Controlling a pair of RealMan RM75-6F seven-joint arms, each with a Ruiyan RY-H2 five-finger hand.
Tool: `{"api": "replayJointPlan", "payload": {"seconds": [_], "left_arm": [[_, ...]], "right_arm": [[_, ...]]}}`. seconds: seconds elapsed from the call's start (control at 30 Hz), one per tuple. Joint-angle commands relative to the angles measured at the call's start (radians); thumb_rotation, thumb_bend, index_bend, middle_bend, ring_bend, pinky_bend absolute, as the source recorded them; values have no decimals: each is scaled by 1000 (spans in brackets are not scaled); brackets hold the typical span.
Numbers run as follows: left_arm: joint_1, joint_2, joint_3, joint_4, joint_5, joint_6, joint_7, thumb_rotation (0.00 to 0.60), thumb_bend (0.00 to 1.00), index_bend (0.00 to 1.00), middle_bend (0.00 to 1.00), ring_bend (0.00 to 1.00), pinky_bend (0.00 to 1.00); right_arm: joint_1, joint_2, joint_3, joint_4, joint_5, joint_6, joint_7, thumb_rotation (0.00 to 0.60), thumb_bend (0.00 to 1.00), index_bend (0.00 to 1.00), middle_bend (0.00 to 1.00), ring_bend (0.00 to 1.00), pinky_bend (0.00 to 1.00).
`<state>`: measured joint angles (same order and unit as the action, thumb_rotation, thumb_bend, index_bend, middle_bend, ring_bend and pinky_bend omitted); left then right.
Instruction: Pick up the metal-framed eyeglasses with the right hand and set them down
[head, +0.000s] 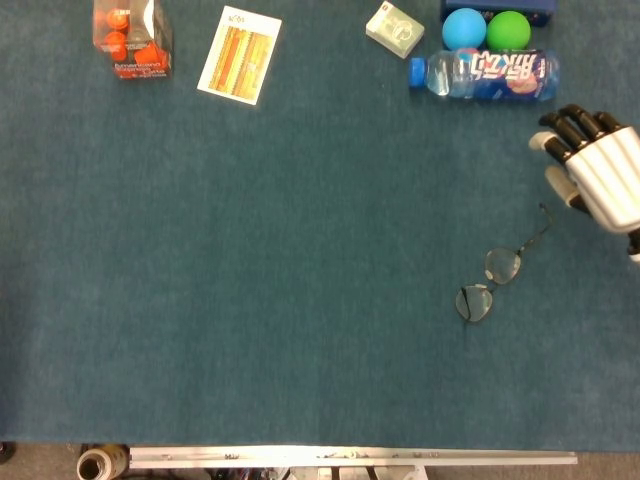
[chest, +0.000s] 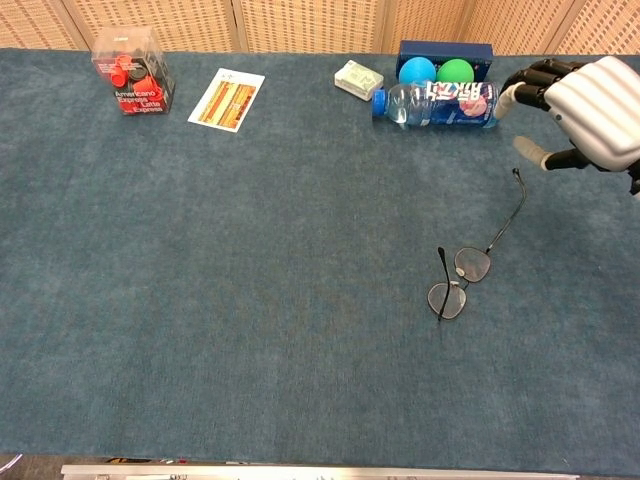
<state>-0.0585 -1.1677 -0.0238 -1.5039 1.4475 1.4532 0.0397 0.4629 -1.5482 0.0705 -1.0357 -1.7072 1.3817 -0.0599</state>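
Note:
The metal-framed eyeglasses (head: 492, 280) (chest: 462, 272) lie on the blue table cloth right of centre, temples unfolded, one temple stretching up and right. My right hand (head: 592, 170) (chest: 580, 110) hovers above and to the right of them, clear of the frame, fingers apart and holding nothing. Its fingertips point toward the far side, near the water bottle. The left hand shows in neither view.
A water bottle (head: 485, 75) (chest: 436, 104) lies on its side at the far right, behind it a blue box with a blue ball (head: 463, 27) and a green ball (head: 508, 30). A small pale box (head: 394, 28), a card (head: 240, 54) and a clear box of red pieces (head: 132, 38) line the far edge.

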Motion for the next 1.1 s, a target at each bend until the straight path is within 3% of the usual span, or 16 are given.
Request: {"api": "replayJointPlan", "payload": {"seconds": [0.03, 0.43, 1.1], "left_arm": [[0, 0, 0, 2, 0, -1, -1, 600, 39, 491, 472, 480, 630], [3, -2, 1, 4, 1, 1, -4, 600, 39, 490, 471, 480, 630], [9, -2, 0, 13, -1, 5, -16, 600, 39, 491, 472, 480, 630]], "right_arm": [[11, -28, -9, 29, 3, -8, 34, 600, 330, 408, 338, 264, 466], [23, -65, -40, 50, -13, 5, 106, 600, 309, 408, 337, 264, 466], [30, -89, -96, -4, -52, 7, 100, 600, 312, 408, 337, 264, 466]]}}
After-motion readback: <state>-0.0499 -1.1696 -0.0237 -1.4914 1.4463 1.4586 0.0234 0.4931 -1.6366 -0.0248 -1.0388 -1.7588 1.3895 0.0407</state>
